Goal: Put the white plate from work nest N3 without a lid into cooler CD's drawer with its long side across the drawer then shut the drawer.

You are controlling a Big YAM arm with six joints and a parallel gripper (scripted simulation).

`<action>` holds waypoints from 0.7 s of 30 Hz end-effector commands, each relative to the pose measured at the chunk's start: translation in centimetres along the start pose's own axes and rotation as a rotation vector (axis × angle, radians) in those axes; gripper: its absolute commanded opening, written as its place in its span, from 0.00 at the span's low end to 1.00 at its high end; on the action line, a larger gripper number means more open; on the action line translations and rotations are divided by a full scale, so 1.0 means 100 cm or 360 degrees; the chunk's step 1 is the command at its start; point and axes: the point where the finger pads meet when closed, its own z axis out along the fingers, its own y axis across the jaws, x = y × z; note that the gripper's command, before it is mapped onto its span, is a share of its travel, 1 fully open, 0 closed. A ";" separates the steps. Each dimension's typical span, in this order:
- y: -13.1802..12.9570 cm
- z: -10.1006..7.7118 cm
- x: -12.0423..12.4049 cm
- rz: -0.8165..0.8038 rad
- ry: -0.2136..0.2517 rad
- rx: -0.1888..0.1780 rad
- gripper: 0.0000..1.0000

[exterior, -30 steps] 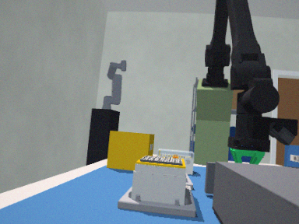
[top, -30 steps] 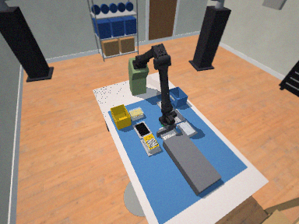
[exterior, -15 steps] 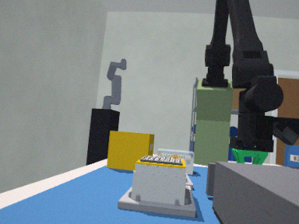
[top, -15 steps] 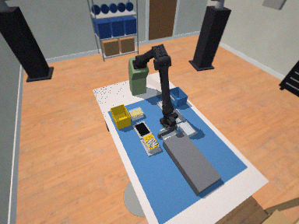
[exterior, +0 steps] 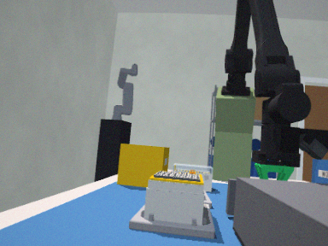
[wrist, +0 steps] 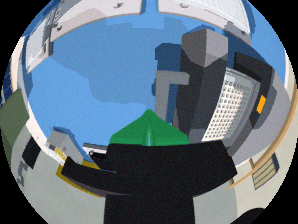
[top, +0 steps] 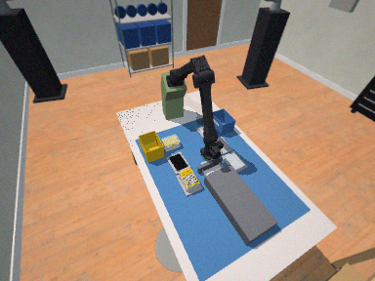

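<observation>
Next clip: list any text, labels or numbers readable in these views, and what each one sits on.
No text can be read in full.
Blue bin: a white label at the exterior view's right edge carries dark characters, cut off and too blurred to read.
Tip box: the yellow top shows a dark dotted pattern, not legible text.
Grey cooler: no markings visible.

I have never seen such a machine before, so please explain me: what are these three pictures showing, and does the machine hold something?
It is one black robot arm standing on a table with a blue mat. One picture looks down from above, one looks from the side at table height, and the round one comes from a camera on the arm's wrist. On the mat lie a long grey box, a yellow bin, a blue bin and a box of tips. The end effector, low beside the grey box, is shut and holds nothing.
</observation>
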 end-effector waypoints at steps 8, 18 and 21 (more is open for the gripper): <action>-0.034 -0.010 -0.005 0.0011 -0.0004 0.0103 0.00; -0.034 -0.010 -0.005 0.0011 -0.0004 0.0103 0.00; -0.027 -0.003 -0.007 0.0006 -0.0007 0.0049 0.00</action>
